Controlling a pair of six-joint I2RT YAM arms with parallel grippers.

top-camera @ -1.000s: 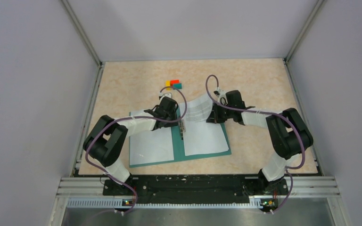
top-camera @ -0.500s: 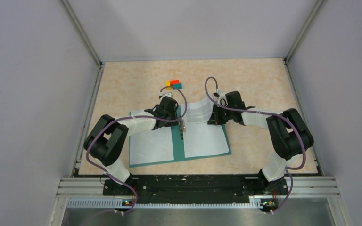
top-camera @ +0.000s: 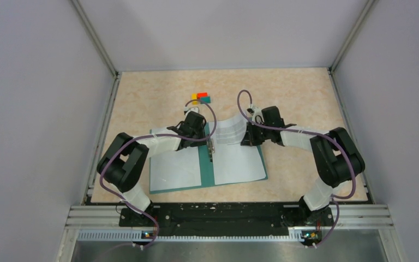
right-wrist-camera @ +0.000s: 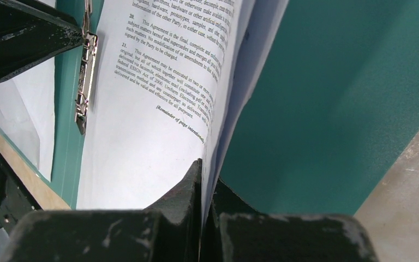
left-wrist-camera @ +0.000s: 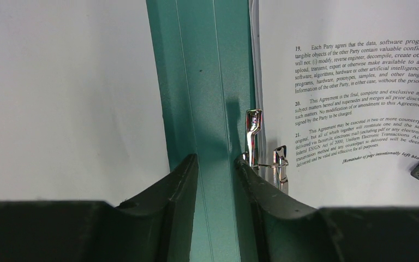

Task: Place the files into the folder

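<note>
**Right jaws pinch the files over the open folder**

We see the folder [top-camera: 206, 173] lying open and flat on the desk [top-camera: 300, 103], between the two arms. The files [top-camera: 237, 164] lie on its right half, and printed text shows on the top sheet [left-wrist-camera: 349, 82]. The right jaws are closed on the right edge of the files, with the sheets [right-wrist-camera: 142, 125] pinched between the two fingers. That edge is lifted off the teal cover [right-wrist-camera: 327, 98] and curls upward, while the near part lies flat.

The left jaws stand narrowly apart with nothing gripped between them, one finger on each side of the spine crease [left-wrist-camera: 207, 82]. Their tips are at the folder's surface, but we cannot tell whether they press on it. The metal clip [left-wrist-camera: 253, 136] stands just beside the right-hand finger, at the inner edge of the files.

Another white sheet [top-camera: 174, 166] covers the left half of the folder. A few small coloured blocks [top-camera: 201, 97] sit on the desk beyond the folder, apart from it.
</note>
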